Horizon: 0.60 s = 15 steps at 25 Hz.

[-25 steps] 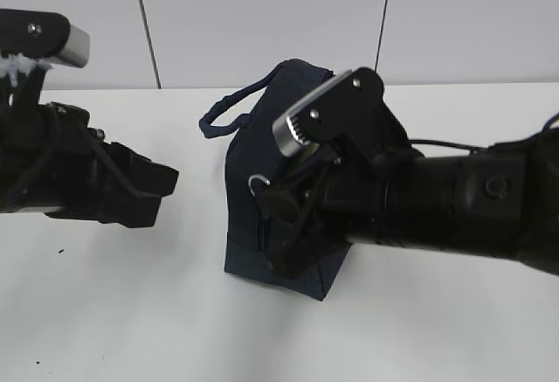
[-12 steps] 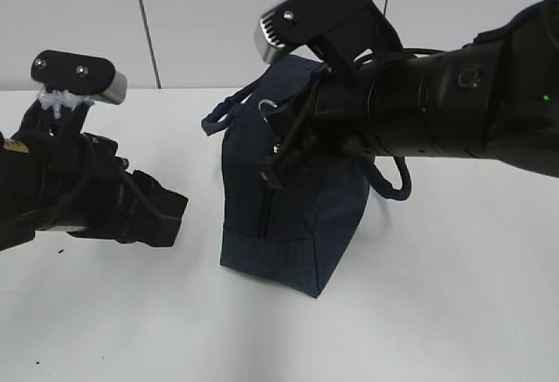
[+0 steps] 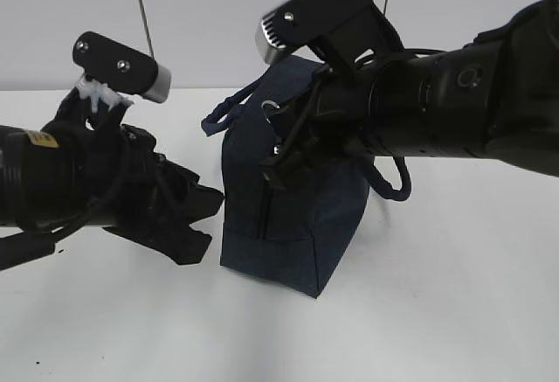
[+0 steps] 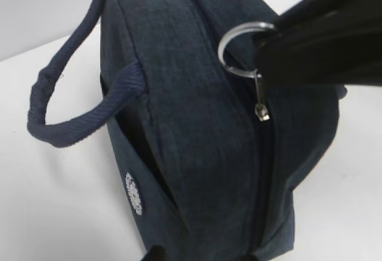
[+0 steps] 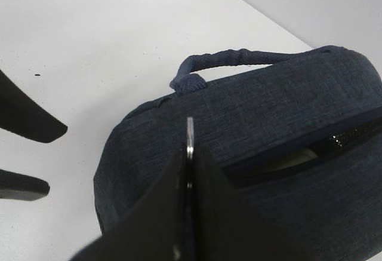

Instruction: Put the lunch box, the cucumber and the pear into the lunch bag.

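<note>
The navy lunch bag (image 3: 293, 216) stands upright on the white table. My right gripper (image 3: 281, 142) is shut on the zipper's ring pull (image 4: 242, 46), near the bag's top, with the ring's edge (image 5: 190, 134) showing between its jaws. The zipper is partly undone, and a pale surface (image 5: 295, 160) shows through the slit. My left gripper (image 3: 203, 220) is open beside the bag's lower left end, and its two fingers (image 5: 36, 126) stand apart and short of the fabric. The lunch box, the cucumber and the pear are out of view.
One loop handle (image 3: 223, 111) sticks out to the bag's left and another (image 3: 393, 181) hangs on its right side. Bare white table (image 3: 437, 312) lies in front and to the right. A pale wall stands behind.
My left gripper has moved right and down, close to the bag's left end. A second ago the right gripper rose with the ring pull and the bag stood taller; since then it has held still.
</note>
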Tool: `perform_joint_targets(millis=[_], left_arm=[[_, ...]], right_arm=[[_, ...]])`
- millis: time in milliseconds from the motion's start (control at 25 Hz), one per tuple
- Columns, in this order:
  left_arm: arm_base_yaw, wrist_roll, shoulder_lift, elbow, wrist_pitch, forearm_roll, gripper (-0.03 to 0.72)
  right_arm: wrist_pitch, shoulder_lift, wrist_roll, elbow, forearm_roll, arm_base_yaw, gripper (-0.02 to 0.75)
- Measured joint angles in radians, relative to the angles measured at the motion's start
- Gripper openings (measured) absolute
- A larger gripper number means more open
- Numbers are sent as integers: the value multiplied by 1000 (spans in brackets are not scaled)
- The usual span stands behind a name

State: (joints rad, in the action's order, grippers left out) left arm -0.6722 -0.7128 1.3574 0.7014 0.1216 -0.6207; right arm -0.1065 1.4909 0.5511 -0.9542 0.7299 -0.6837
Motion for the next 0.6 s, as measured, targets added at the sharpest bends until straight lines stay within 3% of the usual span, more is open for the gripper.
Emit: perform_joint_targets(millis=[600], left_arm=[[0, -29, 0, 15, -62, -53, 243]], right_arm=[[-2, 0, 0, 0, 0, 0, 6]])
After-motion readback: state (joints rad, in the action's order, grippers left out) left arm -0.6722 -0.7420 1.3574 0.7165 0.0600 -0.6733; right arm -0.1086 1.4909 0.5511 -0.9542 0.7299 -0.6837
